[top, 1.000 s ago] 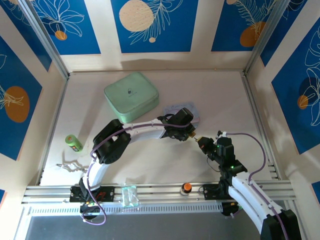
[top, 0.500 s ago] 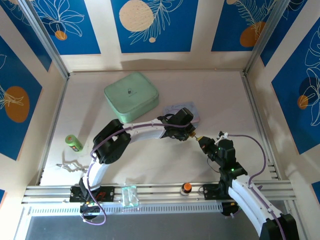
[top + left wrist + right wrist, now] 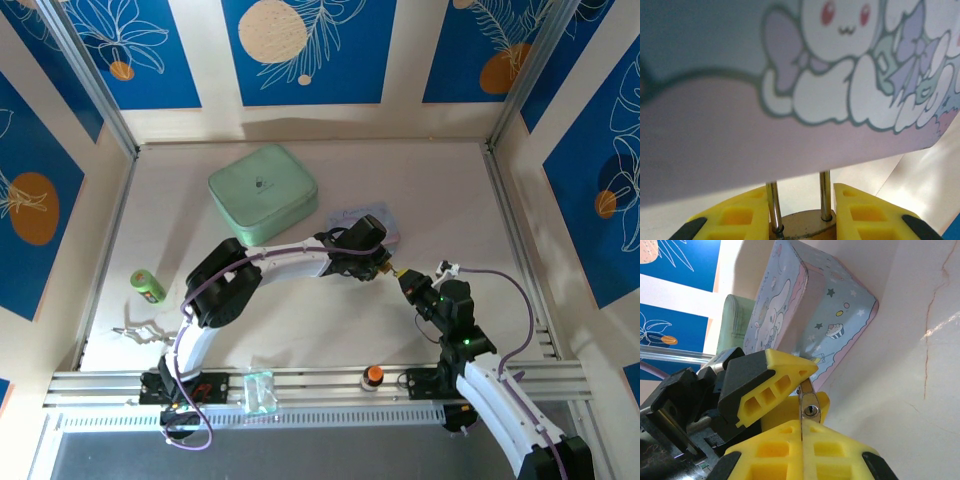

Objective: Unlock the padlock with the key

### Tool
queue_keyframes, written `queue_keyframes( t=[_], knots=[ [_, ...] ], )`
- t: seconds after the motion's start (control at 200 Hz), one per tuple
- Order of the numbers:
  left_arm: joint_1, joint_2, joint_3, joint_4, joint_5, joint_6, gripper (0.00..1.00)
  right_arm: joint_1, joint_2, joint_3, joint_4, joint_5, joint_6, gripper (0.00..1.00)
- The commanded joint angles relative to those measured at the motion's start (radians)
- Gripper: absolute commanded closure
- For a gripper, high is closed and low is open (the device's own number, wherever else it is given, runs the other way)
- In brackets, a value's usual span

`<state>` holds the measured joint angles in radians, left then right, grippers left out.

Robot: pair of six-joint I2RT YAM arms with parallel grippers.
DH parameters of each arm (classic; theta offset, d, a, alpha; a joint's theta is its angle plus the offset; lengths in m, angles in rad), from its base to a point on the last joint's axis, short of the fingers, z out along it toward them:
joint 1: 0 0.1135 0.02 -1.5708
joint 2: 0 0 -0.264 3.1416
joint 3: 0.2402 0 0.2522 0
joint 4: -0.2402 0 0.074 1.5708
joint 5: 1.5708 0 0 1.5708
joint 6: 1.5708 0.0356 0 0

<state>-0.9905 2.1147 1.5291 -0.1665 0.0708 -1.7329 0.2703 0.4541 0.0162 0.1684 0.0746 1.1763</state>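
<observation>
Small lock and smaller key, each pinched, meeting just beside the cartoon tin point(image 3: 835, 315).
Your left gripper point(image 3: 800, 200) is clamped on the padlock point(image 3: 801, 223), its shackle pointing at the tin. Your right gripper point(image 3: 802, 432) is pressed together on the key point(image 3: 801, 422) at the keyway. Both look light, rigid and slick, so I'd grip the key close to its head. The tin crowds the shackle.

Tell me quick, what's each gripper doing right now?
Left gripper: closed on the padlock.
Right gripper: closed on the key, seen edge-on between its fingers.
</observation>
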Motion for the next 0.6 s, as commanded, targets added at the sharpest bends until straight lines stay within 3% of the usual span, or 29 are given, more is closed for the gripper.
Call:
queue_keyframes(
  t=[0.0, 0.595],
  knots=[
    [0.004, 0.041, -0.032, -0.007, 0.078, -0.074, 0.84, -0.006, -0.009, -0.032, 0.008, -0.010, 0.005, 1.00],
    [0.024, 0.007, -0.054, 0.028, 0.085, -0.065, 0.84, -0.006, -0.008, -0.038, 0.012, -0.016, 0.004, 1.00]
  ],
)
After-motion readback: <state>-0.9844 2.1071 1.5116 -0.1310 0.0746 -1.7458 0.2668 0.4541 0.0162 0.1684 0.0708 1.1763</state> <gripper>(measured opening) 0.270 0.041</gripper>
